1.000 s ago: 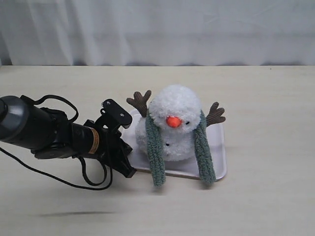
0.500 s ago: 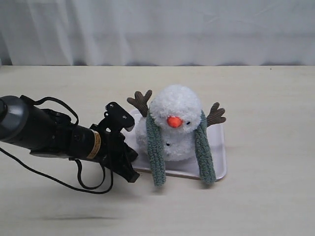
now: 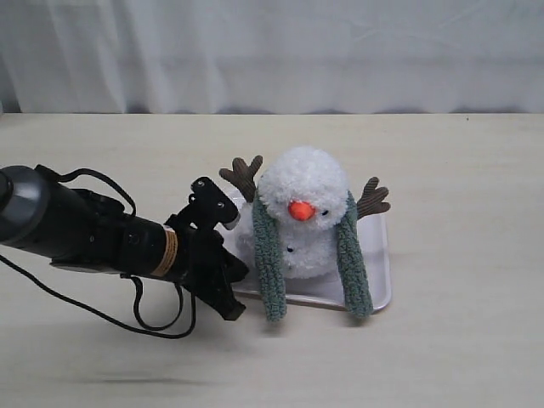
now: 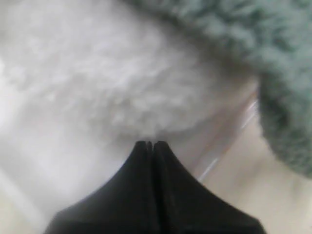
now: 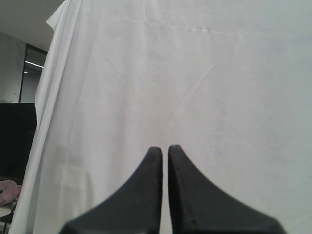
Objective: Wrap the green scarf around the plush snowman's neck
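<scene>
Exterior view: plush snowman (image 3: 299,223) upright on a white tray (image 3: 381,274) at mid-bench (image 3: 476,340), orange nose toward the camera, brown arms raised on either side. Across the back of the snowman's neck (image 3: 304,231), green scarf (image 3: 269,265), its two ends hanging down the front, one on each side of the face, uncrossed, tips reaching past the tray's near rim onto the bench.

On the left of the exterior view, at the tray's near corner, left pincer (image 4: 150,144): closed tip to tip, nothing between the jaws, low over the bench, just beside the nearer scarf end and the snowman's body. Left wrist view: white fluff directly ahead of the tips, blurred scarf off to one side; contact with either cannot be told.

Out of the exterior view, right pincer (image 5: 165,148): jaws narrow, only a thin slit between them, holding nothing, pointed at a white curtain (image 5: 219,97).
</scene>
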